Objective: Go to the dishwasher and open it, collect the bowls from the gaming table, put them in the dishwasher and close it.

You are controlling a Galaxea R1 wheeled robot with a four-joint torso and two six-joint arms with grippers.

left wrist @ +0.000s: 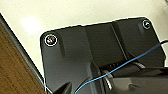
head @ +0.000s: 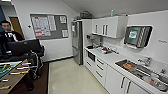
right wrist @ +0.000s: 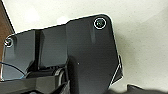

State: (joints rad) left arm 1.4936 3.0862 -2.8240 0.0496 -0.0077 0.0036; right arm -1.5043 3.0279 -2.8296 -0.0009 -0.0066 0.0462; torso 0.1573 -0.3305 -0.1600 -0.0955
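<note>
I see a small kitchen ahead: a white counter (head: pixel 111 58) runs along the right wall with a sink (head: pixel 140 70) set in it, white cupboards (head: pixel 107 26) above and a tall steel fridge (head: pixel 77 41) at the far end. A black-fronted oven (head: pixel 91 56) sits under the counter; I cannot pick out the dishwasher. A person (head: pixel 8 33) stands at left behind a control rig, beside the table-football table (head: pixel 10 72). I cannot tell how either gripper's fingers stand.
</note>
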